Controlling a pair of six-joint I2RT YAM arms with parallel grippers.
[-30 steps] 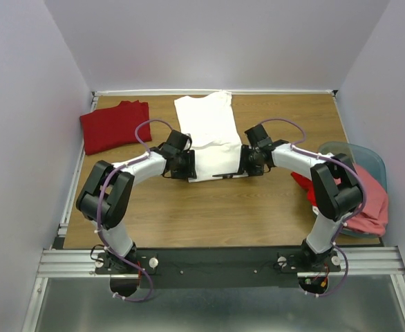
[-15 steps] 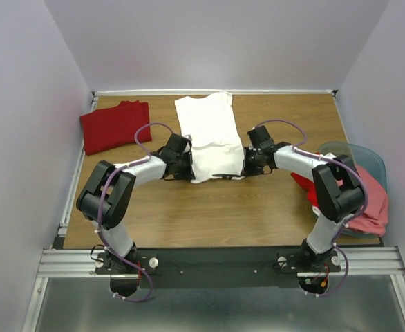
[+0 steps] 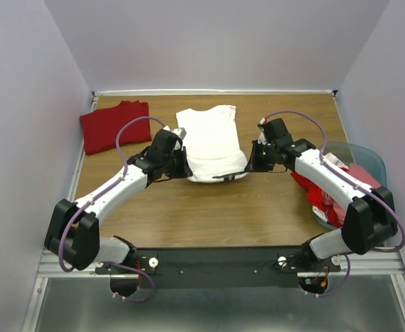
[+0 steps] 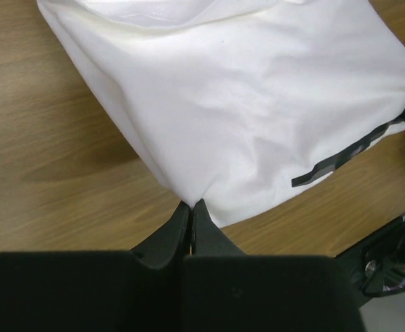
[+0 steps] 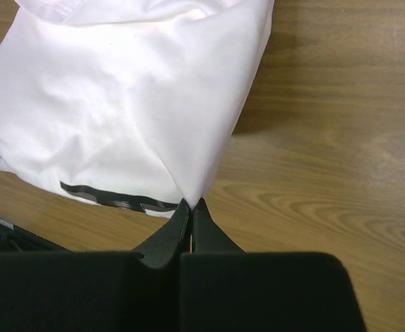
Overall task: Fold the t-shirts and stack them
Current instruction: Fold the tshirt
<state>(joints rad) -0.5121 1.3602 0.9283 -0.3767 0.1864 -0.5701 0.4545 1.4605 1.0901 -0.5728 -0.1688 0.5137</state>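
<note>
A white t-shirt lies mid-table with its near end lifted off the wood. My left gripper is shut on that shirt's near left corner, and in the left wrist view the white cloth is pinched at the gripper. My right gripper is shut on the near right corner; its wrist view shows the white cloth drawn to a point at the gripper. A dark red t-shirt lies folded at the far left. Red and pink t-shirts are heaped at the right.
A teal plastic bin stands at the table's right edge with the red and pink heap in it. Pale walls close in the table on the left, back and right. A metal rail runs along the near edge.
Both grippers closed on the white shirt's near corners and rose, lifting its near end. Both arms drew back a little toward their bases.
</note>
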